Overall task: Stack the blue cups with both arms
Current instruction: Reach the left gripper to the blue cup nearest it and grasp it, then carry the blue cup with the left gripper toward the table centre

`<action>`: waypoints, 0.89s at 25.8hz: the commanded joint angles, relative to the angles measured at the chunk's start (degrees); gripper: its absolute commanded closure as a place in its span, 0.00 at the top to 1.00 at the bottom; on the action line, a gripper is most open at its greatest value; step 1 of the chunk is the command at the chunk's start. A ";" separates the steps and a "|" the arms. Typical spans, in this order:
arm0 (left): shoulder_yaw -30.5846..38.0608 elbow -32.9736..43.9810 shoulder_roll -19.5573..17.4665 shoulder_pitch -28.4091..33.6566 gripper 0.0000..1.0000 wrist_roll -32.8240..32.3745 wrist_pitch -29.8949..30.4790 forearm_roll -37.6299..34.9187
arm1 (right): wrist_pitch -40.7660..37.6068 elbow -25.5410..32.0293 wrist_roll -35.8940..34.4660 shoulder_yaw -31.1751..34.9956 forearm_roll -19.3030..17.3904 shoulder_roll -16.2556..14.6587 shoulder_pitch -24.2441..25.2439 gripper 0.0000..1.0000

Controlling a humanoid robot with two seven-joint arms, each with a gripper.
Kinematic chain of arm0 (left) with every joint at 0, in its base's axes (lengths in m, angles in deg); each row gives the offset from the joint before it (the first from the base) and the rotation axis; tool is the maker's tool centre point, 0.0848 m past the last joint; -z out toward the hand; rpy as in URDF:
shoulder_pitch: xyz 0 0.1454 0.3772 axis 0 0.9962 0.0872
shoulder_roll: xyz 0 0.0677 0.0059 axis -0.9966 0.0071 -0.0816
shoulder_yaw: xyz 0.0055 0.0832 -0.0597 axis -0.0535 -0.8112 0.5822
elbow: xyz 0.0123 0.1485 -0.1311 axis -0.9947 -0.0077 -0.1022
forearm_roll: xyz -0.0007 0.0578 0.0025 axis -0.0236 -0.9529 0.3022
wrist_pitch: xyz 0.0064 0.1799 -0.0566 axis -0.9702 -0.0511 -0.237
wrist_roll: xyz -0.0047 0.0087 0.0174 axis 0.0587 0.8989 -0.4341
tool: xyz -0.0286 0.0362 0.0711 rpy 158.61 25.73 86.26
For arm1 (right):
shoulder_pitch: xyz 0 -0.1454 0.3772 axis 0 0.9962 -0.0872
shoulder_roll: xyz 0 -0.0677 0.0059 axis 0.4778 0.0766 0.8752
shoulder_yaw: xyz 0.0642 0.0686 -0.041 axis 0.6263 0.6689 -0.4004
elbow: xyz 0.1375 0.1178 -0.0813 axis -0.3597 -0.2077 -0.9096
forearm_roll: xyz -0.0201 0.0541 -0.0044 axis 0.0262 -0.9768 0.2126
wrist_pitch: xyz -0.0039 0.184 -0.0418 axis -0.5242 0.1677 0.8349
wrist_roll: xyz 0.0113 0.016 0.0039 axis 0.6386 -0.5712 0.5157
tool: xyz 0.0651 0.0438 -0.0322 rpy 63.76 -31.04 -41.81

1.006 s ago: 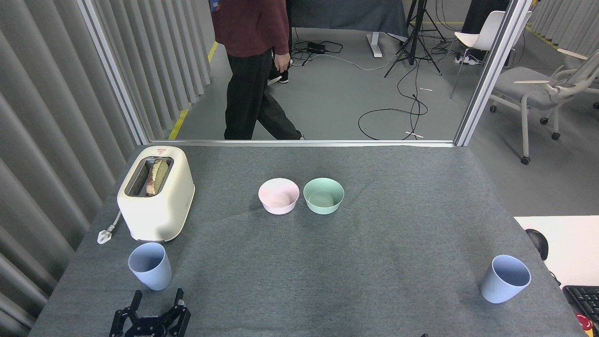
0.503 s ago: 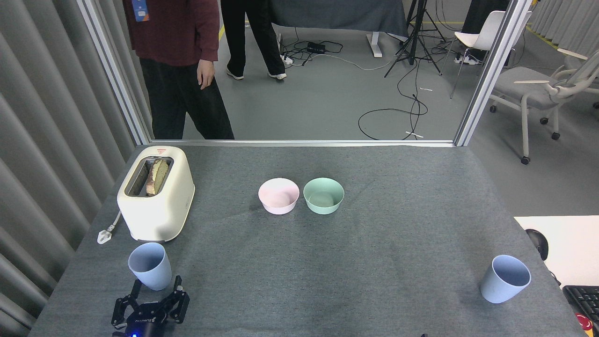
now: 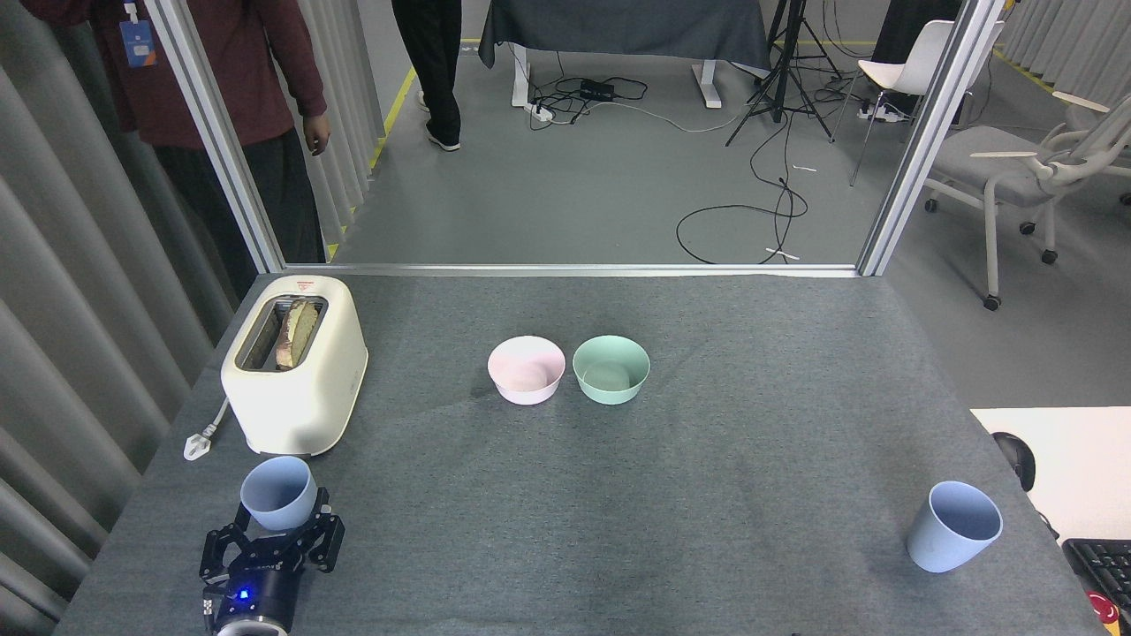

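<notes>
Two pale blue cups stand upright on the grey table. The left blue cup is near the front left corner, just in front of the toaster. My left gripper has come up from the bottom edge, and its black fingers stand spread on either side of this cup's lower half, hiding its base. I cannot see the fingers pressing on the cup. The right blue cup stands alone near the front right edge. My right gripper is out of view.
A cream toaster with bread in its slot stands behind the left cup, its plug lying beside it. A pink bowl and a mint-green bowl sit mid-table. A keyboard lies off the right edge. People stand beyond the table.
My left gripper has moved forward from the bottom edge until its fingers flank the left cup. The person behind the table has walked to the left.
</notes>
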 commanded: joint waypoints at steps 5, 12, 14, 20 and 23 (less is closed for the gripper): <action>-0.45 0.50 -0.21 -0.19 0.12 1.11 0.59 -0.74 | 0.03 -0.49 -0.20 0.14 0.00 0.09 -0.09 1.00; -2.39 15.00 0.41 6.75 0.13 0.85 6.74 -0.65 | 0.03 -0.93 -0.20 -0.04 0.00 0.35 -0.27 1.00; -7.13 19.66 0.49 9.03 0.13 0.85 7.88 -0.91 | 0.11 -0.93 -0.20 -0.13 0.00 0.44 -0.35 1.00; -24.97 23.61 2.78 10.35 0.13 1.02 7.53 -4.08 | 0.11 -0.93 -0.12 0.14 0.09 0.61 -0.53 1.00; -29.54 23.79 6.38 10.27 0.15 1.02 7.97 -11.63 | 0.03 -1.02 -0.12 0.66 0.00 0.53 -0.53 1.00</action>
